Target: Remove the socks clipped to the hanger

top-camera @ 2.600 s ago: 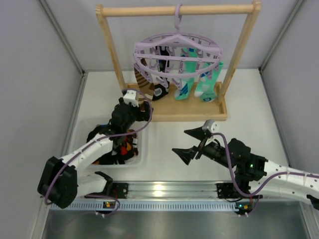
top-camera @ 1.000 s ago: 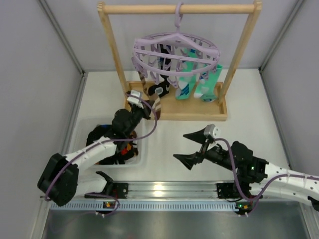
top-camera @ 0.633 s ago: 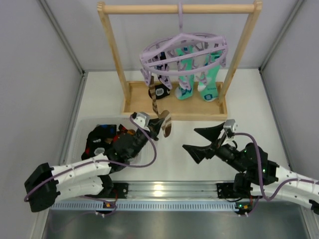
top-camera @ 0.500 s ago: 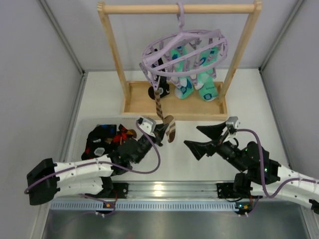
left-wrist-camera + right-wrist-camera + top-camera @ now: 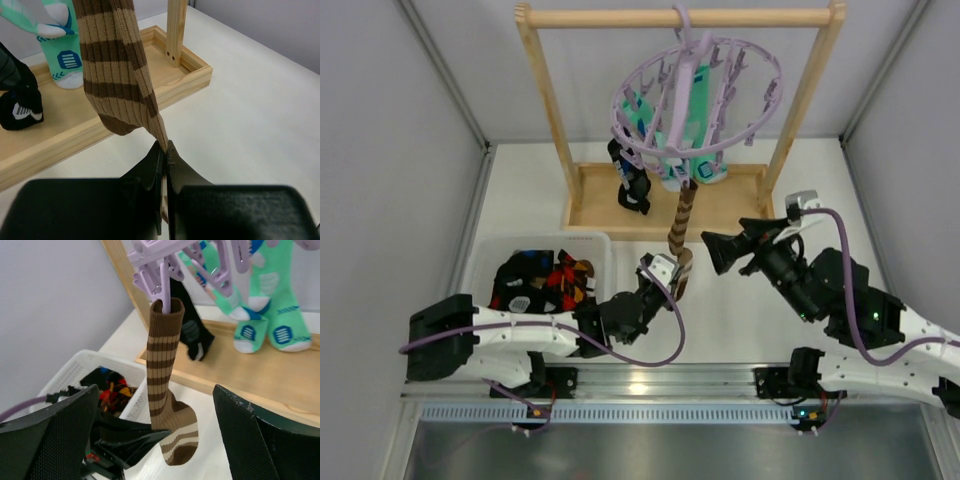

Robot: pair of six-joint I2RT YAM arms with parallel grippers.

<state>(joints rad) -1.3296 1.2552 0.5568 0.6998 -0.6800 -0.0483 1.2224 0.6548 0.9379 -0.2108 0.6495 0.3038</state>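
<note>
The lavender hanger (image 5: pixel 698 98) hangs from the wooden rail, tipped steeply toward me. One of its clips (image 5: pixel 164 287) holds the cuff of a brown striped sock (image 5: pixel 682 225), which is stretched taut down to my left gripper (image 5: pixel 678 277). That gripper (image 5: pixel 165 147) is shut on the sock's edge (image 5: pixel 120 70). My right gripper (image 5: pixel 732 248) is open just right of the sock. In the right wrist view the sock (image 5: pixel 162 385) hangs between its wide-apart fingers (image 5: pixel 55 440), untouched. Teal-mint socks (image 5: pixel 272 315) and a dark sock (image 5: pixel 632 187) remain clipped.
The wooden rail frame (image 5: pixel 545 110) with its tray base (image 5: pixel 740 215) stands at the back. A white basket (image 5: pixel 485 262) with several socks inside sits at the near left. Grey walls close in both sides.
My left gripper pulled the brown striped sock toward me and rightward, stretching it and tipping the hanger up. My right gripper rose and moved in beside the sock.
</note>
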